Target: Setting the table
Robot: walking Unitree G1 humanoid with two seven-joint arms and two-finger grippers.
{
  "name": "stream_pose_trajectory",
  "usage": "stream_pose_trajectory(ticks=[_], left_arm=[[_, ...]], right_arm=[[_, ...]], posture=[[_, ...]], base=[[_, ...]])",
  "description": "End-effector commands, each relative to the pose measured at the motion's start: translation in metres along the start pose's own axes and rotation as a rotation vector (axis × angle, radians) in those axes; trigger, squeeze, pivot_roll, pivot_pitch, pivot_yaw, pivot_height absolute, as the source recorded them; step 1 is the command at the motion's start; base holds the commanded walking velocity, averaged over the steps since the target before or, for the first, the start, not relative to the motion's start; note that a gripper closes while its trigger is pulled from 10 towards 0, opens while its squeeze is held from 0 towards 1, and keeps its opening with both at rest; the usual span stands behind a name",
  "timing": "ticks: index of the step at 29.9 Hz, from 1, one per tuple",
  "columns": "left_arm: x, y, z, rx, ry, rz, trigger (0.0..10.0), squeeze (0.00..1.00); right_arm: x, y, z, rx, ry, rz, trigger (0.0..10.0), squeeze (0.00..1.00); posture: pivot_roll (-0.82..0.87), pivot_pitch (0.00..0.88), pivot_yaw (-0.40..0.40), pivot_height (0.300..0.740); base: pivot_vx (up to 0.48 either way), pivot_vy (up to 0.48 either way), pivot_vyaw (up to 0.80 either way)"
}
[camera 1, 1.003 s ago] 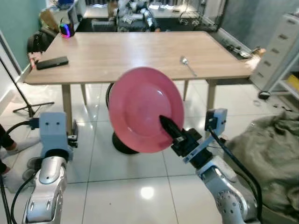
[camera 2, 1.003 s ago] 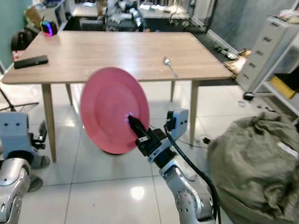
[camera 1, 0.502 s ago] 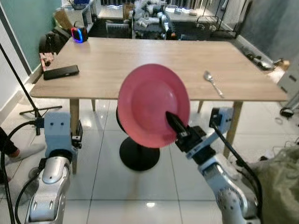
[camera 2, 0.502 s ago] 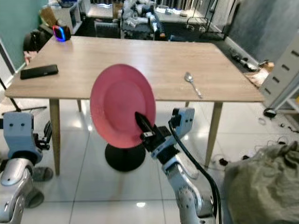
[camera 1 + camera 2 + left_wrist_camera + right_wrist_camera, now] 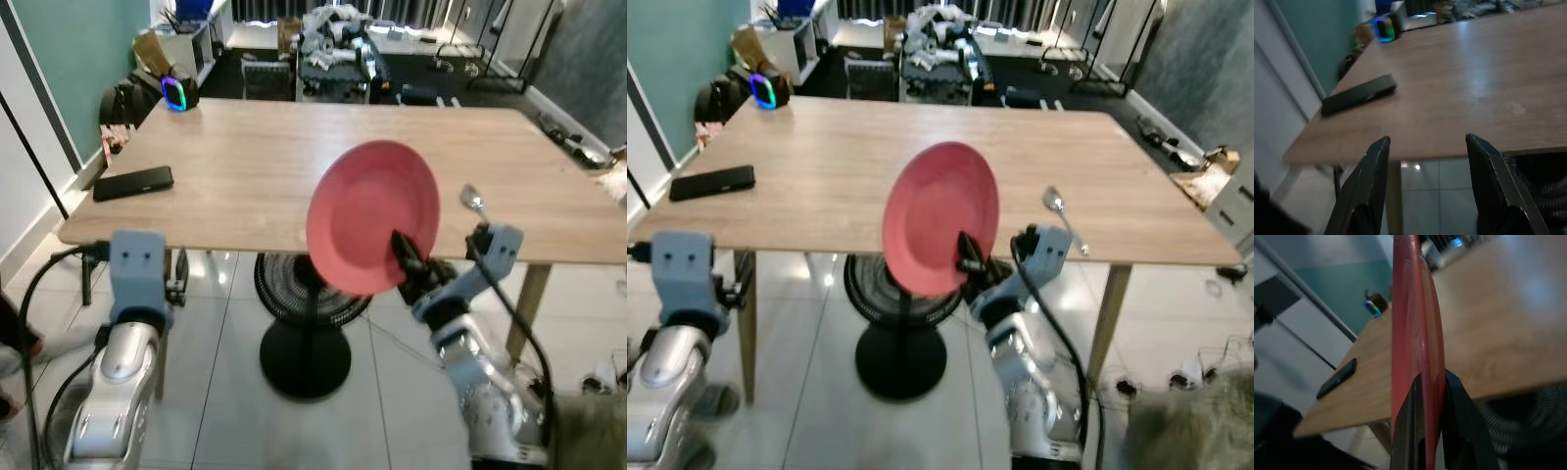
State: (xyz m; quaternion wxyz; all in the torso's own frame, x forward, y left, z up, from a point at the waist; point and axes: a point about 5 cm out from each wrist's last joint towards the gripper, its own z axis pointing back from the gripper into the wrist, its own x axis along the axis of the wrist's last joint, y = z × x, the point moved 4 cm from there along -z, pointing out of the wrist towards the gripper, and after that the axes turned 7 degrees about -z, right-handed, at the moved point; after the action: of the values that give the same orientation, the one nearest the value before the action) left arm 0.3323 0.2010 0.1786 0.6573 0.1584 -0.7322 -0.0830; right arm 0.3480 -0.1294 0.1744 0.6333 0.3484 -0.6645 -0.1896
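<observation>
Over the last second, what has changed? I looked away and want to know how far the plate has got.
The robot has walked up to the table; its near edge is now just ahead. The right hand still grips the pink plate by its rim, at about the same height; with the table nearer, it now shows against the tabletop, upright on edge, not set down. The left hand stays open. Spoon and phone lie unmoved.

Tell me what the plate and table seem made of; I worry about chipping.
The plate, shut in the right end effector, looks like matte pink plastic or melamine: thin rim, little glare. It could be glazed ceramic. The table looks like wood-grain laminate with a satin sheen.
</observation>
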Motion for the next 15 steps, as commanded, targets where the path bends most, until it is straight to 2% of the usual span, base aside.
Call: stream_pose_trajectory(ticks=[1,2,3,5,10,15], left_arm=[[0.012,-0.015,-0.003,-0.084,-0.063,-0.035,10.0,0.00],[0.018,-0.019,-0.004,-0.126,-0.089,-0.057,10.0,0.00],[0.018,-0.019,-0.004,-0.126,-0.089,-0.057,10.0,0.00],[0.027,-0.030,-0.004,-0.219,-0.137,-0.096,10.0,0.00],[0.034,-0.039,-0.005,-0.279,-0.164,-0.092,10.0,0.00],[0.036,-0.044,-0.006,-0.296,-0.176,-0.094,10.0,0.00]], right_arm=[[0.008,-0.027,0.003,-0.130,-0.034,-0.081,10.0,0.00],[0.013,-0.036,0.003,-0.173,-0.062,-0.122,10.0,0.00],[0.013,-0.036,0.003,-0.173,-0.062,-0.122,10.0,0.00],[0.024,-0.050,0.005,-0.247,-0.127,-0.180,10.0,0.00],[0.029,-0.056,0.006,-0.269,-0.148,-0.178,10.0,0.00],[0.031,-0.057,0.006,-0.279,-0.159,-0.222,10.0,0.00]], posture=[[0.04,0.000,0.066,0.740],[0.04,0.000,0.067,0.740],[0.04,0.000,0.067,0.740],[0.04,0.000,0.069,0.740],[0.04,0.000,0.069,0.740],[0.03,0.000,0.072,0.740]], base=[[0.480,0.000,0.00],[0.480,0.000,0.00],[0.480,0.000,0.00],[0.480,0.000,0.00],[0.480,0.000,0.00],[0.480,0.000,-0.70]])
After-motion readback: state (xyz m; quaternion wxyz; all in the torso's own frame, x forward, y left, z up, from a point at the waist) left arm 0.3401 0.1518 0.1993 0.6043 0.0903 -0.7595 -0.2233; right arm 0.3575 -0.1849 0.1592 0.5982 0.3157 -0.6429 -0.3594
